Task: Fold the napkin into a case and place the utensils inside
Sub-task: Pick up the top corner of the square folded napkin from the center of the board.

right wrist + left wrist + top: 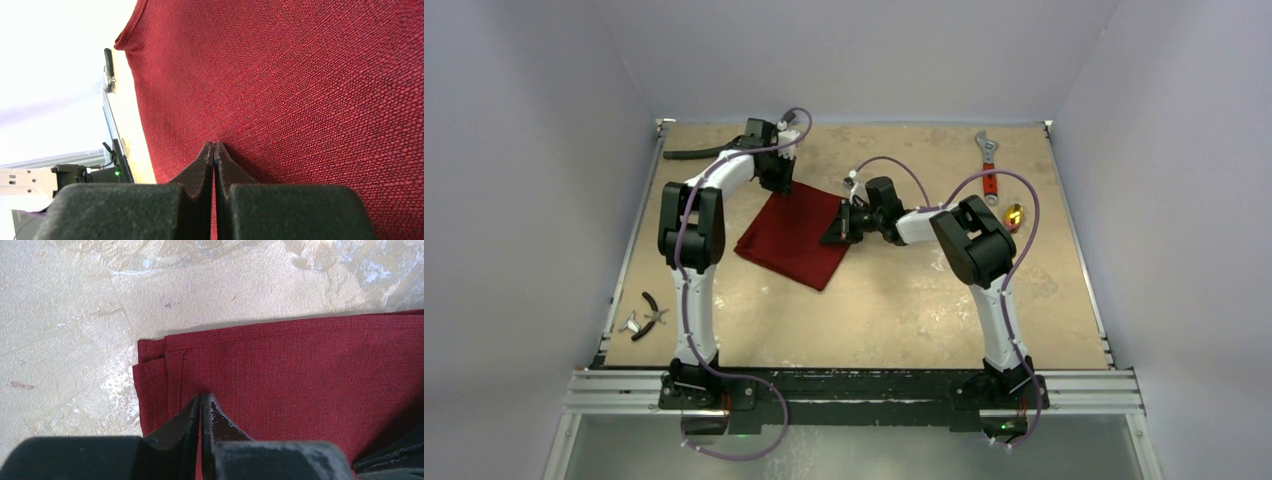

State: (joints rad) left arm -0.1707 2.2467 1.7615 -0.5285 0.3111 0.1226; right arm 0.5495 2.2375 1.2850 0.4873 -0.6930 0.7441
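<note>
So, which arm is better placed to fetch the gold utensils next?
Right. The utensils lie at the table's right side, close beside the right arm; the left tool is at the napkin's far corner, across the cloth from them. Both tools rest shut on top of the napkin, so the right tool need not release first.

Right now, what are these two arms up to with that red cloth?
Two robot arms are working on a dark red napkin lying on the table. The left gripper is closed on top of the cloth near its far corner, where folded layers show. The right gripper rests shut on top of the cloth, in from its right edge. The gold utensils lie off to the right, untouched, so nothing is tucked inside yet.
</note>
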